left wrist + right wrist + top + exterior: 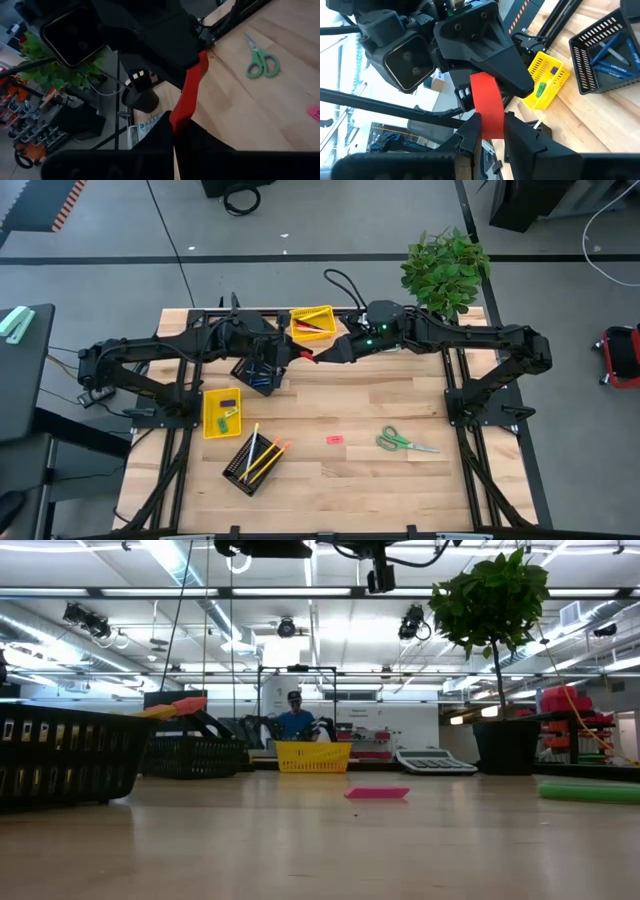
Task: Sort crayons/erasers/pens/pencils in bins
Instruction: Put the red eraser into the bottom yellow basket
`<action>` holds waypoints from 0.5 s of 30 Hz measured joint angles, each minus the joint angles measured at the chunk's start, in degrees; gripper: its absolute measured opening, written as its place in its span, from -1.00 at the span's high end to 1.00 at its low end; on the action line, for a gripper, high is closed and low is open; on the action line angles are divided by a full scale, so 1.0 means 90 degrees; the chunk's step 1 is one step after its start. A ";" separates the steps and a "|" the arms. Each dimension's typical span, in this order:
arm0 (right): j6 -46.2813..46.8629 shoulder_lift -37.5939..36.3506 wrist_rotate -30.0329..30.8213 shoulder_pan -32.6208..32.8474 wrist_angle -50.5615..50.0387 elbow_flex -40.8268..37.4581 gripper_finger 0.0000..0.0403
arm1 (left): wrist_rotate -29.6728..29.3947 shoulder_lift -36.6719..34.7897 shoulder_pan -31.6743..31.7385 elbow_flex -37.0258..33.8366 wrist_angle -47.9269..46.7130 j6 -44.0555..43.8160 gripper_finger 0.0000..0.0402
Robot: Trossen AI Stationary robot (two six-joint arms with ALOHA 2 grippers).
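A short flat red bar (312, 356) hangs in the air between my two grippers above the far middle of the table; I cannot tell whether it is a pen or an eraser. My left gripper (303, 353) and my right gripper (322, 354) meet tip to tip, the left one shut on one end. A yellow bin (312, 323) with red pens stands just beyond them. A black mesh bin (262, 372) with blue pens lies under my left arm. A pink eraser (334, 439) lies flat on the table. My left gripper pinches one end of the red bar (176, 119) between its two fingers, coming level from the table's left. The bar runs on away from the fingers, clear of the table. My right gripper has the bar's other end (489, 125) between its two fingers (470, 131), coming level from the table's right. The left gripper's fingers (506, 75) close over the bar's far end. The bar is lifted clear.
A yellow bin (221, 411) with erasers and a black mesh bin (252, 461) with pencils stand at the near left. Green-handled scissors (405, 442) lie at the near right. A potted plant (447, 268) stands at the far right corner, and a calculator (435, 761) beside it.
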 joint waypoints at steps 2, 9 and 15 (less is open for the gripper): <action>0.0000 0.0000 -0.0001 -0.0007 -0.0017 0.0000 0.59 | -0.0004 0.0002 0.0003 0.0000 -0.0024 0.0000 0.96; -0.0117 0.0005 -0.0050 0.0004 0.0167 -0.0010 0.65 | 0.0001 0.0000 0.0012 0.0002 -0.0028 0.0002 0.93; -0.0274 0.0007 -0.0032 0.0032 0.0174 -0.0010 0.76 | 0.0020 -0.0002 0.0012 0.0003 -0.0026 0.0005 0.78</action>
